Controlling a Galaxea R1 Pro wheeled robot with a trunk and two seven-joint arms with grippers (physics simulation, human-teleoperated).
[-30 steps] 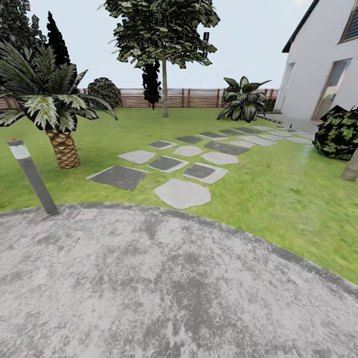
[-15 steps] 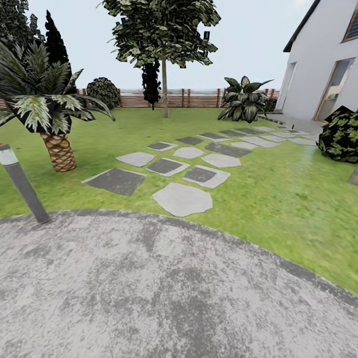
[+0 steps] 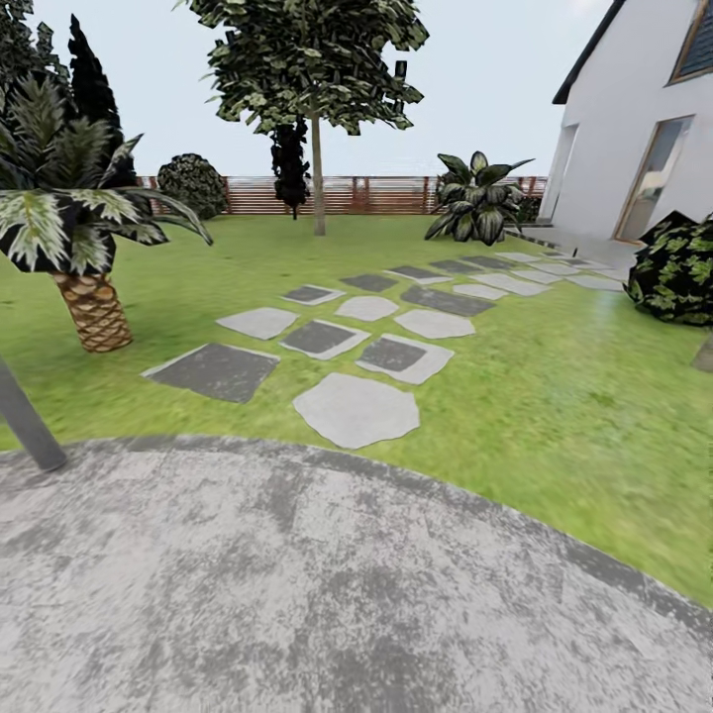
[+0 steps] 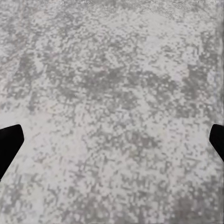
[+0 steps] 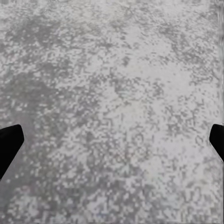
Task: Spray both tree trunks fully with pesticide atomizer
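Stepping stones (image 3: 356,408) crossed the lawn (image 3: 555,396) toward the house on the right; both grippers (image 4: 112,144) (image 5: 112,144) hung spread wide over grey paving (image 3: 297,594).

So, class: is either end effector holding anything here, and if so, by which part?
Nothing is held. Both the left end effector and the right end effector are open over bare grey paving, nothing between their fingertips.

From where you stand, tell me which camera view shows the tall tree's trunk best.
The head view. The tree trunk rises bare and straight from the lawn before the fence, below its leafy crown. Both wrist views look down at mottled grey paving, with no tree in them.
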